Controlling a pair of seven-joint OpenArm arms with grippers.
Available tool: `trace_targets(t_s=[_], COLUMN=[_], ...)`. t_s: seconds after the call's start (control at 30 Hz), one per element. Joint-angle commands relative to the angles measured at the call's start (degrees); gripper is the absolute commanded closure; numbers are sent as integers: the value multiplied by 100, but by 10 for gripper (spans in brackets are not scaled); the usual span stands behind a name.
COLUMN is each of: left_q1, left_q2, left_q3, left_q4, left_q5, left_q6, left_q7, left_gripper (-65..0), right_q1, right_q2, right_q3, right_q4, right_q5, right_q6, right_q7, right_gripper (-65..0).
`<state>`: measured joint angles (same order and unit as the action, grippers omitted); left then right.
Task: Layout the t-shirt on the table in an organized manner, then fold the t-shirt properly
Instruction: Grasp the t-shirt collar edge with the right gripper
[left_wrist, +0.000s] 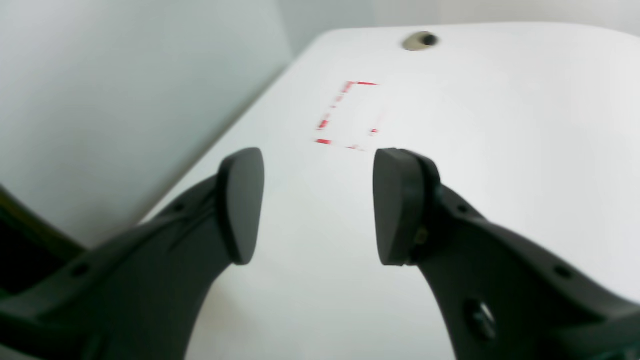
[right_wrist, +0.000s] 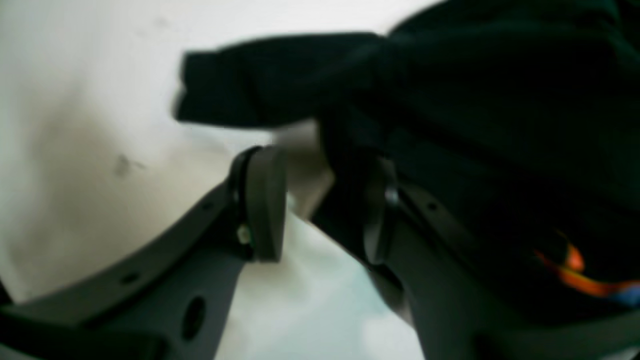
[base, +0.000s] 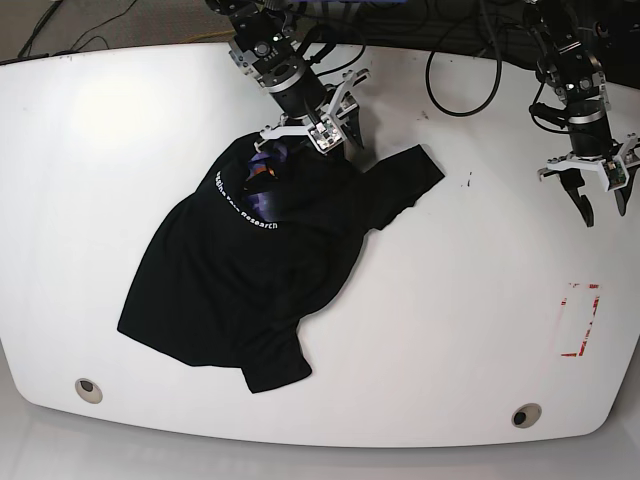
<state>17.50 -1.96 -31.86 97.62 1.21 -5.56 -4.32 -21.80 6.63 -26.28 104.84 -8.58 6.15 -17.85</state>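
Black t-shirt (base: 240, 290) rumpled mid-table (base: 450, 330), right gripper (right_wrist: 325, 200) parted at shoulder edge, left gripper (left_wrist: 317, 205) parted, empty.

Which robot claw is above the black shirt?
The right claw, open above the black cloth t-shirt by its collar. The left claw hangs open over bare white table.

T-shirt (base: 230, 290) was soft matt black cloth, creased, w/ white printed lettering. Desk (base: 420, 320) was smooth glossy white, showing reflections. 2 round inserts (base: 526, 414) looked like dull metal. Left tool (left_wrist: 320, 205) had matt dark plastic fingers w/ smooth pads (left_wrist: 242, 205).
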Motion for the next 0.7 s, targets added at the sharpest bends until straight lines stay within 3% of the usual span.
trace_targets(t_s=[0.0, 0.2, 0.4, 0.5, 0.67], left_q1=[-13, -13, -13, -22, -22], left_q2=[-55, -37, -20, -11, -11], left_q3=[-1, 25, 104, 113, 122], left_q4=[123, 123, 141, 141, 141], left_q5=[-38, -38, -38, -38, -29], left_q6=[24, -46, -635, -749, -767], left_q7=[-179, -179, -179, -179, -179], left_gripper=[-331, -331, -331, -331, -331], right_q1=[22, 22, -31, -75, -84], right_q2=[79, 361, 616, 686, 818], right_q3=[-13, -101, -154, -154, -224], right_q4=[158, 378, 510, 483, 343], right_q5=[27, 18, 18, 18, 18], right_q6=[-13, -13, -13, -13, -4], right_q7=[110, -479, -532, -593, -611], right_gripper=[-239, -239, -239, -243, -321])
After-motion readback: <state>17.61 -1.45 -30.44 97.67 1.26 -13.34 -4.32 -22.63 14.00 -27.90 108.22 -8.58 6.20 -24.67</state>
